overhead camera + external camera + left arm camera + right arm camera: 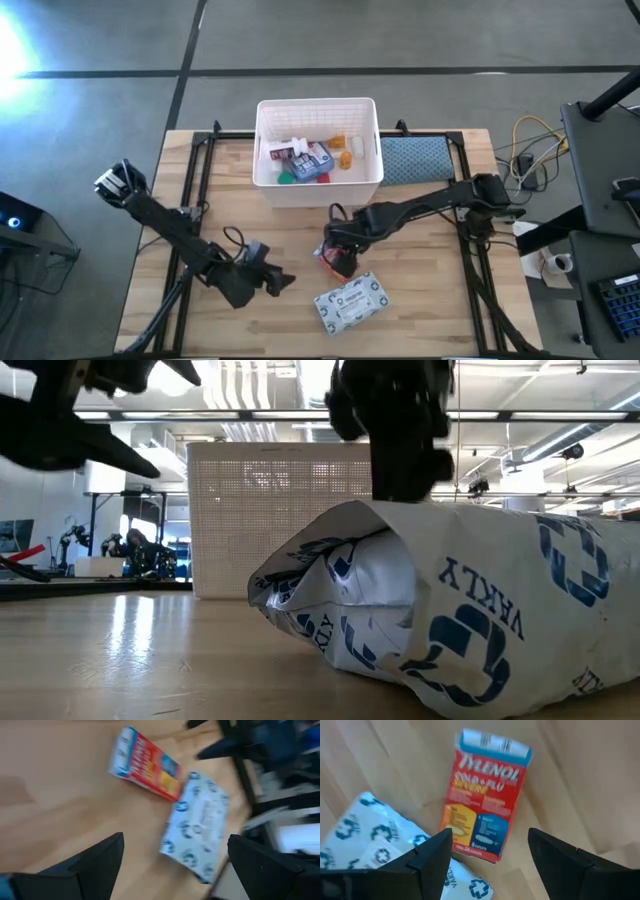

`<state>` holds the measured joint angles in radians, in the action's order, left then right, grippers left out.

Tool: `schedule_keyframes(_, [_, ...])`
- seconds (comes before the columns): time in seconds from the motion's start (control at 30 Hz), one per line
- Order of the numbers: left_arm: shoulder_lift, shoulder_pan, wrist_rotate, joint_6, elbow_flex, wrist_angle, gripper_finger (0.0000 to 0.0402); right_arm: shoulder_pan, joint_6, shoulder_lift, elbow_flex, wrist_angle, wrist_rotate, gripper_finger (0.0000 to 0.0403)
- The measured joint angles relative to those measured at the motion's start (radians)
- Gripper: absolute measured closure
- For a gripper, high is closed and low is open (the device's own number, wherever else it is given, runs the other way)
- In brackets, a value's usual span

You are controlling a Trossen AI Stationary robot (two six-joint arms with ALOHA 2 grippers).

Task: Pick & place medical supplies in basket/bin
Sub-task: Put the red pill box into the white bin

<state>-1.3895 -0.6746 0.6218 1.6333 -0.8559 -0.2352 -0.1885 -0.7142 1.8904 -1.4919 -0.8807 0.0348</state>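
The left hand [282, 282] hovers wide open and empty at seven o'clock on the counter [420, 310]. At centre, the right hand [338, 258] hangs partly open over the red-orange box [485, 812] (gripping nothing), the grey-white flat packet [351, 300] just beside it. The basket [318, 112] sits at twelve o'clock.

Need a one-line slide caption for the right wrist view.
Right gripper, fingers open, hovers over the red box lying flat on the table beside the white packet.
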Motion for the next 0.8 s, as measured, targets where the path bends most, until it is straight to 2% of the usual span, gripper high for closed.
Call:
schedule_keyframes(0.1, [0.000, -0.001, 0.004, 0.001, 0.069, 0.150, 0.0068, 0.026, -0.032, -0.008, 0.108, 0.126, 0.072, 0.0153])
schedule_keyframes(0.47, [-0.013, 0.008, 0.003, 0.000, 0.085, 0.165, 0.0068, 0.065, -0.111, -0.030, 0.336, 0.451, 0.128, 0.0142])
schedule_keyframes(0.7, [-0.140, 0.063, -0.135, 0.000, 0.085, 0.192, 0.0068, 0.117, -0.217, -0.034, 0.498, 0.704, 0.164, 0.0142])
schedule_keyframes(0.8, [-0.211, 0.100, -0.157, 0.000, 0.085, 0.246, 0.0068, 0.132, -0.248, -0.039, 0.546, 0.762, 0.201, 0.0143])
